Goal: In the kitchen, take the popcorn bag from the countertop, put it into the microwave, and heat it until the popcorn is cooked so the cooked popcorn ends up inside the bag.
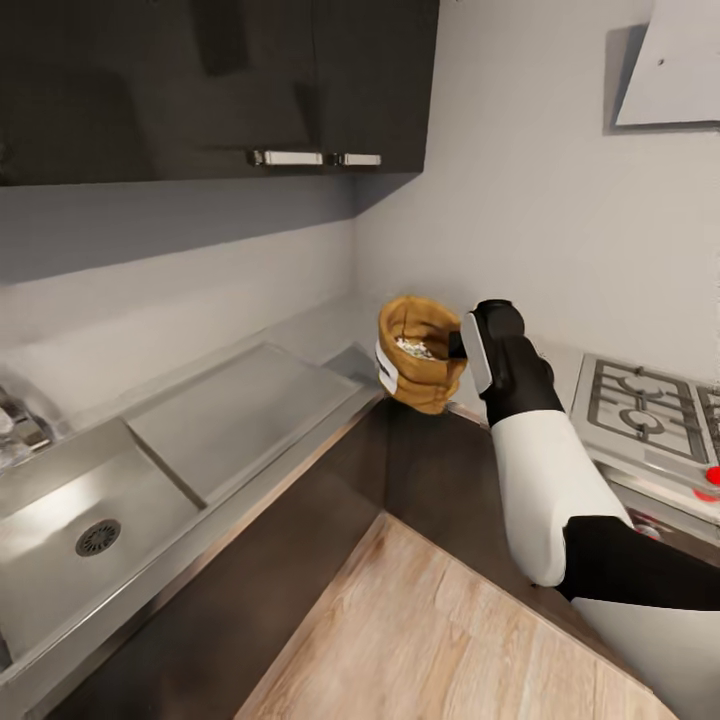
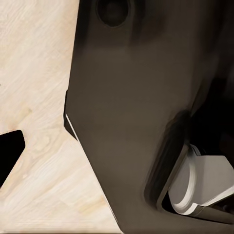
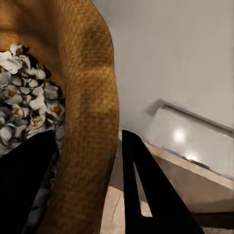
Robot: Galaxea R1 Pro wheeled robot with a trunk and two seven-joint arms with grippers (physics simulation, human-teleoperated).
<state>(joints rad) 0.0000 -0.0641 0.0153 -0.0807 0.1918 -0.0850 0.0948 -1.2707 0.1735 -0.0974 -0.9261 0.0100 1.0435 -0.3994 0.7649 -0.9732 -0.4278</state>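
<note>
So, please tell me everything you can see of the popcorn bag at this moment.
The popcorn bag is a small mustard-yellow sack of coarse, woven-looking cloth with a thick rolled rim and a white band on its side. It is open at the top, roughly upright, and holds whitish popcorn. It hangs in the air above the corner of the countertop, touching nothing but the right gripper, whose two dark fingers pinch its rim, one inside and one outside.

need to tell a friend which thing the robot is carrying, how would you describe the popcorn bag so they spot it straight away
Look at the inner corner where the steel countertop turns toward the gas hob. In front of that corner the right gripper holds the popcorn bag up by its rim. It is the only mustard-yellow thing there, a crinkled sack with whitish popcorn in its open mouth.
</note>
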